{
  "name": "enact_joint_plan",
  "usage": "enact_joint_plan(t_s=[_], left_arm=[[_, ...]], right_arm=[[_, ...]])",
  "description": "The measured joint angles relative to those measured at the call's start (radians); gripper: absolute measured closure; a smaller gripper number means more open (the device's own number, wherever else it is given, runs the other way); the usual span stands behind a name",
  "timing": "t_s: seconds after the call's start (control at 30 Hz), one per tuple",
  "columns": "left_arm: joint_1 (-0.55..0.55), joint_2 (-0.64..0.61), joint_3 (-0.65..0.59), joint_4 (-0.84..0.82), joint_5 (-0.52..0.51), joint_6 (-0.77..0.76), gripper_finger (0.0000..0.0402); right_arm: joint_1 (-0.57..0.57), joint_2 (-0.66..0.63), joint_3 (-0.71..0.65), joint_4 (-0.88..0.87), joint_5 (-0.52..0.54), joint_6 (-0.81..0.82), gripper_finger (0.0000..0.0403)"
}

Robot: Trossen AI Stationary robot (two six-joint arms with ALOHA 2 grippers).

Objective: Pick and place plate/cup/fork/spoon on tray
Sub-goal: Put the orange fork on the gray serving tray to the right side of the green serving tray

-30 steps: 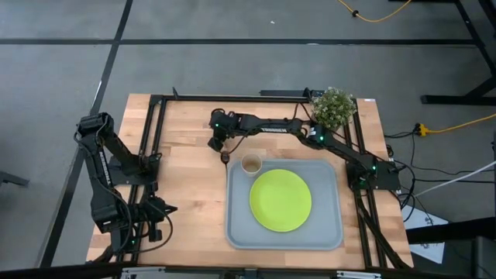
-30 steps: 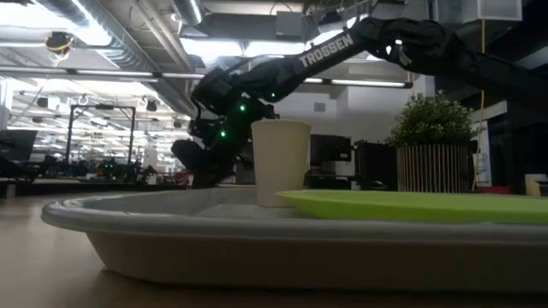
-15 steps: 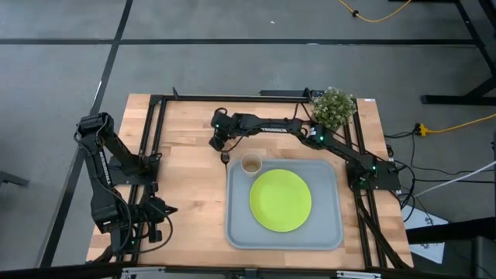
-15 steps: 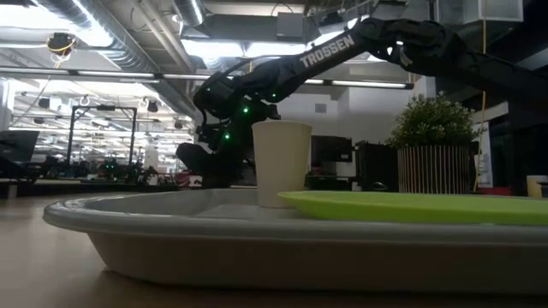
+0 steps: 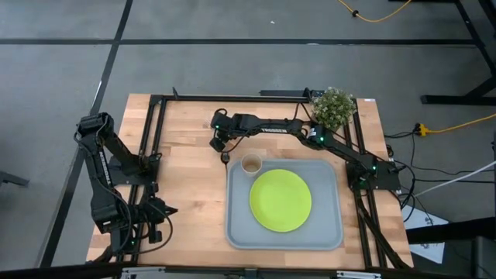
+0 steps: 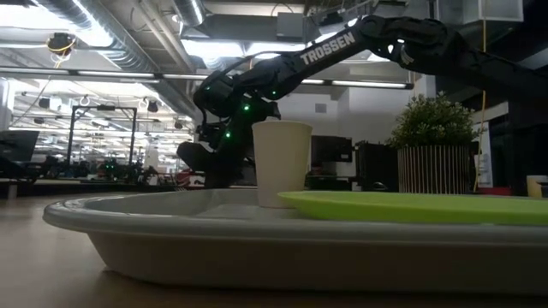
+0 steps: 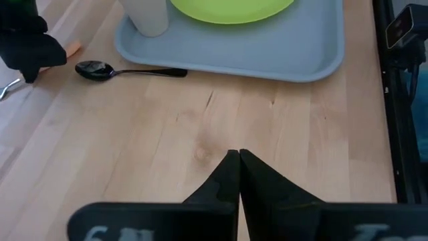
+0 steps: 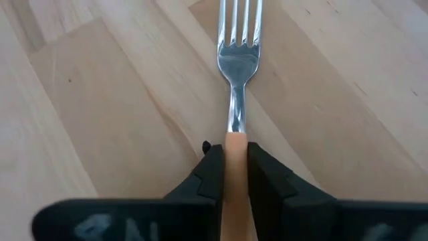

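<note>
So the fork point(image 8: 233, 100) is lying flat on the wooden table point(image 5: 186, 178), just off the far-left corner of the tray point(image 5: 325, 232), and the right claw point(image 8: 233, 181) has both fingers pinched on its orange handle, tines sticking out ahead. The spoon point(image 7: 107, 69) lies right next to that, just outside the tray's rim, bowl end pointing toward the fork. Inside the tray, the tan cup point(image 5: 251, 163) stands upright in the far-left corner, and the lime-green plate point(image 5: 280, 200) fills the middle, near the cup. A potted plant point(image 5: 333, 107) sits at the table's far right corner, beside the right arm. The left claw point(image 7: 235, 175) hangs over bare wood on the left side, fingers pressed together, holding nothing.
</note>
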Motion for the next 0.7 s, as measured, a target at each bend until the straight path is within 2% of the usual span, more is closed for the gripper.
enact_joint_plan(t_s=[0.27, 0.37, 0.57, 0.7], left_arm=[[0.0, 0.0, 0.0, 0.013, -0.004, 0.0, 0.0401], [0.0, 0.0, 0.0, 0.013, -0.007, 0.003, 0.0401], [0.0, -0.001, 0.0, 0.013, -0.012, 0.003, 0.0401], [0.0, -0.001, 0.0, 0.013, -0.012, 0.003, 0.0401]], right_arm=[[0.025, 0.008, 0.122, -0.082, -0.041, -0.054, 0.0358], [0.05, -0.064, 0.105, -0.069, -0.037, -0.078, 0.0358], [0.093, -0.208, 0.126, -0.213, 0.149, -0.106, 0.0358], [0.127, -0.324, 0.126, -0.395, 0.236, -0.051, 0.0358]])
